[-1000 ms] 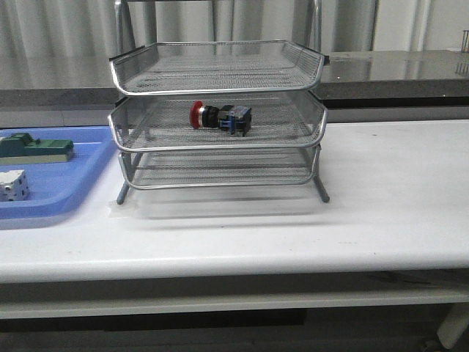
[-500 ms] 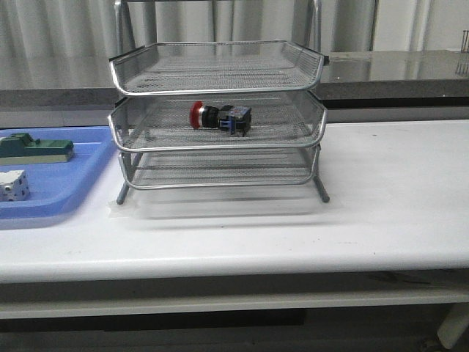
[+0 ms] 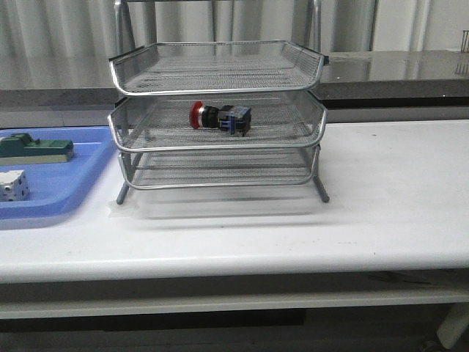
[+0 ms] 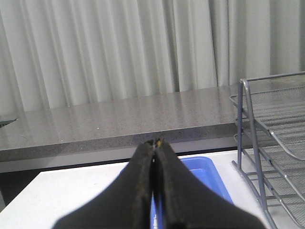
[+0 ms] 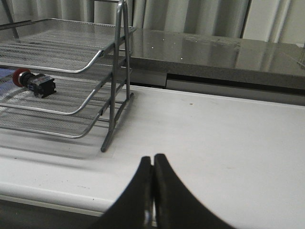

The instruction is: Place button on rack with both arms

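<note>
Red-headed button (image 3: 220, 116) lying on its side in middle tier of wire-mesh rack (image 3: 218, 117) — left gripper (image 4: 155, 143) and right gripper (image 5: 153, 158) both pressed closed, holding nothing.

Left pincer (image 4: 154, 143) pressed closed, blue tray (image 4: 202, 169) beyond, wire rack (image 4: 267, 138) beside it.

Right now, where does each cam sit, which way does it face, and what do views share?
Front: faces forward over the table at the rack, button on its middle tier, blue tray; no arm shows.
Left wrist: on the left arm, sees curtain, counter; shut left gripper.
Right wrist: on the right arm, low over the table; shut right gripper.
Shared: the rack in all; the button in front and right wrist.
</note>
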{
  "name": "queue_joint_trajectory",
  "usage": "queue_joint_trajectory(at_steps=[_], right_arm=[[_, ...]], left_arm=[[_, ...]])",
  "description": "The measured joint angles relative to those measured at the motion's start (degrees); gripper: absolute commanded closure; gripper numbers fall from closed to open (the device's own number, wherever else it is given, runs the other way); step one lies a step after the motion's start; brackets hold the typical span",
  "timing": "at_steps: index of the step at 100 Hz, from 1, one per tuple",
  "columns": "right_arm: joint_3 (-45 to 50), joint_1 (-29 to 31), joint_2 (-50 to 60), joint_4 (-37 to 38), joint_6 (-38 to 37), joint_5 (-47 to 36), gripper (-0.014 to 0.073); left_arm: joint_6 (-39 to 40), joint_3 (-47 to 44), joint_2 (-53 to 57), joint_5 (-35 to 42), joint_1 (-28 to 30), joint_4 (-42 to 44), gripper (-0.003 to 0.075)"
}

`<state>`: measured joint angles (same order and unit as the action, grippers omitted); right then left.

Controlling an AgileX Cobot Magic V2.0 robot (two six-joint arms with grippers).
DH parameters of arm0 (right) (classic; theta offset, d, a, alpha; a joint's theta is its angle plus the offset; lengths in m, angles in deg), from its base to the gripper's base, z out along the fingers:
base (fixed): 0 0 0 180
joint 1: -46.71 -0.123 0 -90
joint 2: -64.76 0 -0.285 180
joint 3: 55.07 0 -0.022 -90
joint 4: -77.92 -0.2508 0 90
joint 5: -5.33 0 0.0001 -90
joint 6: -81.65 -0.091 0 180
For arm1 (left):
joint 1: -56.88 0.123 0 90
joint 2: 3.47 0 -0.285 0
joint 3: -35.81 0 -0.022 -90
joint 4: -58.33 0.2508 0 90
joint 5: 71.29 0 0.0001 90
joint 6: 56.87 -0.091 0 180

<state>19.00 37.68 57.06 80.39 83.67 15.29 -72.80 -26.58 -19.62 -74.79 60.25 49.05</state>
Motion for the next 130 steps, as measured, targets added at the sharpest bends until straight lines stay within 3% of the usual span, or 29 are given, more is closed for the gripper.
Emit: queue_joint_trajectory(at_steps=[33, 130], right_arm=[[4.4, 5.1, 0.5, 0.2, -0.1, -1.8, 0.0651], [4.8, 5.2, 0.5, 0.2, -0.1, -2.9, 0.0651]], left_arm=[[0.0, 0.0, 0.0, 0.0, 0.0, 0.0, 0.0741], [0.0, 0.0, 0.0, 0.0, 0.0, 0.0, 0.0741]])
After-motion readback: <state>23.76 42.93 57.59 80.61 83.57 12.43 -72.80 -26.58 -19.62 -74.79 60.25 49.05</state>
